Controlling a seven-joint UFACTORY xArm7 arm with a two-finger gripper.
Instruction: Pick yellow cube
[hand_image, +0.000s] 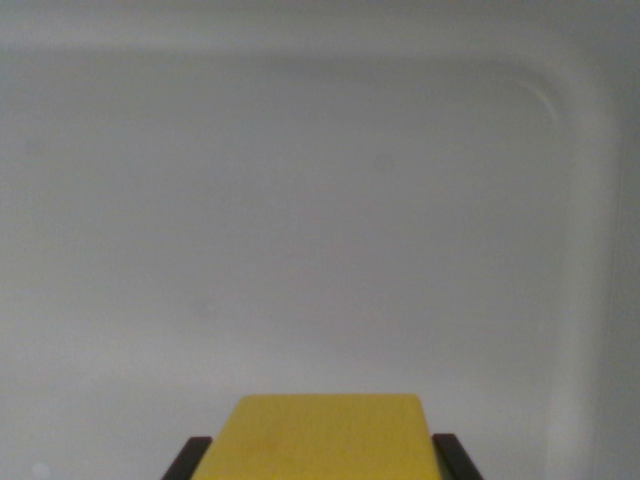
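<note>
The yellow cube fills the bottom middle of the wrist view, its flat top face showing. Two dark fingertips flank it, one at the cube's left side and one at its right, both pressed against it. My gripper is shut on the cube. Below it lies the pale floor of a white tray; whether the cube rests on the floor or hangs above it cannot be told.
The white tray's raised rim curves round the top right corner and runs down the wrist view's right side and along the top edge.
</note>
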